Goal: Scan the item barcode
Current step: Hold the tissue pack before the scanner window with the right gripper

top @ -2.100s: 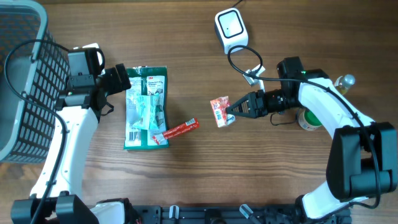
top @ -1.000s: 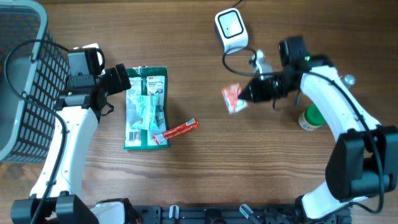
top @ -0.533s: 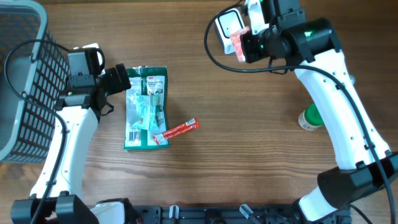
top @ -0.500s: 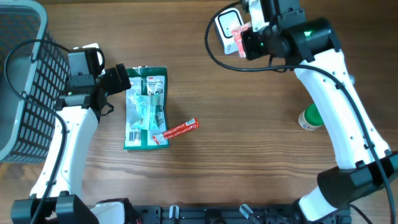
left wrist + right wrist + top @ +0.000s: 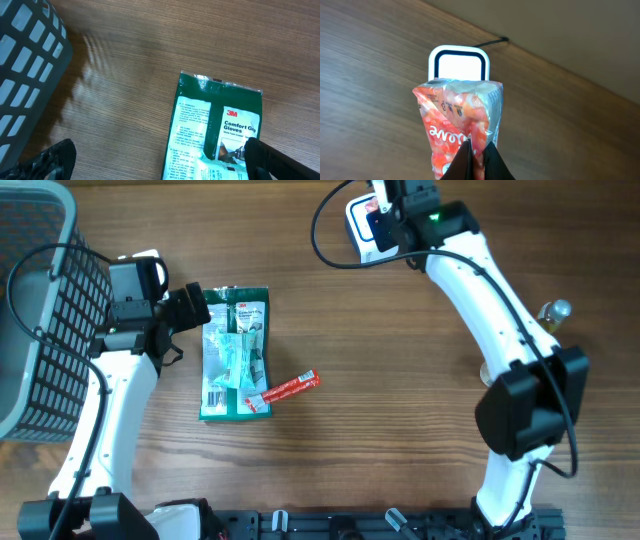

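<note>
My right gripper (image 5: 479, 151) is shut on an orange-red snack packet (image 5: 459, 124), pinching its lower edge. The packet hangs right in front of the white barcode scanner (image 5: 459, 64), whose lower part it covers. From overhead the right gripper (image 5: 386, 212) sits at the table's far edge over the scanner (image 5: 360, 232), and only a sliver of the packet (image 5: 373, 207) shows. My left gripper (image 5: 196, 308) is open beside the top of a green glove packet (image 5: 236, 350), with nothing between its fingers (image 5: 56, 159).
A dark mesh basket (image 5: 30, 310) fills the left edge, its wall (image 5: 25, 50) close to the left gripper. A thin red stick packet (image 5: 286, 388) lies at the glove packet's lower right. The right arm's cable loops near the far edge. A small round-topped object (image 5: 556, 310) stands at the right.
The right arm has carried the snack packet from mid-table up and back to the scanner, and now holds it over the scanner's face. The left arm has not moved.
</note>
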Robot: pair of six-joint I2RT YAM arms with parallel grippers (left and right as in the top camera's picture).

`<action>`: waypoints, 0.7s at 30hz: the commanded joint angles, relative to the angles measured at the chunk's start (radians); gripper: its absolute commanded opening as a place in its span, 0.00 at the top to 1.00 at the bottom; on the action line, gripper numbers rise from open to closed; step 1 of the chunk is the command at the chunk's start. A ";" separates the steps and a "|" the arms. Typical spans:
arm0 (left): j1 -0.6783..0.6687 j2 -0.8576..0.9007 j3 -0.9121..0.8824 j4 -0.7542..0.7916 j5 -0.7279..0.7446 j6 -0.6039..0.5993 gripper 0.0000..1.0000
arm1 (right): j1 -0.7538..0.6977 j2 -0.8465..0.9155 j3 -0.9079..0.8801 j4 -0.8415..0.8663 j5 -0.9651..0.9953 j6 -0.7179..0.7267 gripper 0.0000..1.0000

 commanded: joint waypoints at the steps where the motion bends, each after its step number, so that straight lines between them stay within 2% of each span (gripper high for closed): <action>1: 0.006 -0.011 0.008 0.003 -0.006 0.019 0.00 | 0.035 0.063 0.015 0.042 0.055 -0.154 0.96; 5: 0.006 -0.011 0.008 0.003 -0.006 0.019 0.00 | 0.067 0.127 0.015 0.126 0.333 -0.182 0.96; 7: 0.006 -0.011 0.008 0.003 -0.006 0.019 0.00 | 0.069 0.162 0.015 0.178 0.403 -0.213 0.96; 21: 0.006 -0.011 0.008 0.003 -0.006 0.019 0.00 | 0.070 0.199 -0.008 0.294 0.328 -0.227 0.96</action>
